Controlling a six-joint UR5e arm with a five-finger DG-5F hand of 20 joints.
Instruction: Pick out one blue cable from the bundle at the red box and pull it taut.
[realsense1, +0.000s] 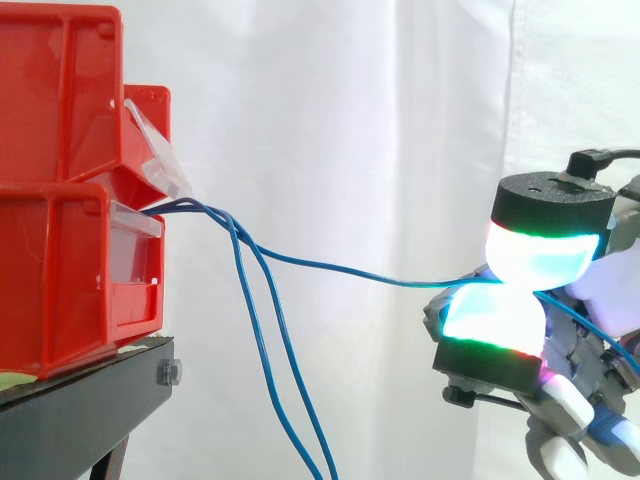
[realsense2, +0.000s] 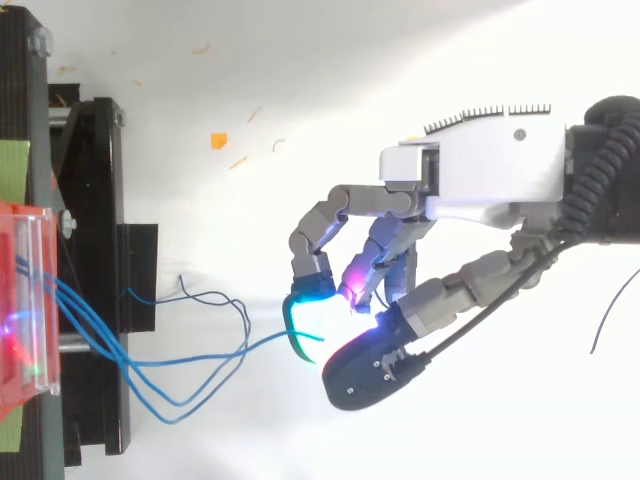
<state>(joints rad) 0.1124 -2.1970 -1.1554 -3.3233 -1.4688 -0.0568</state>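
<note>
Side view: fingers (realsense1: 540, 252) pinch one blue cable (realsense1: 340, 268) stretched nearly level leftward to the red box (realsense1: 60, 280).

Where my hand (realsense1: 495, 320) pinches the cable (realsense1: 330, 268), that stretch is hidden. Lower centre, two loops (realsense1: 286, 345) run off the bottom edge. The bins (realsense1: 60, 230) are cut off at left.

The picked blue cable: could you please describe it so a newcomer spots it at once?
Find the stacked red bins. Blue cables leave between them; the picked cable alone runs nearly level to the hand's pinching fingertips, while the others hang down.
</note>
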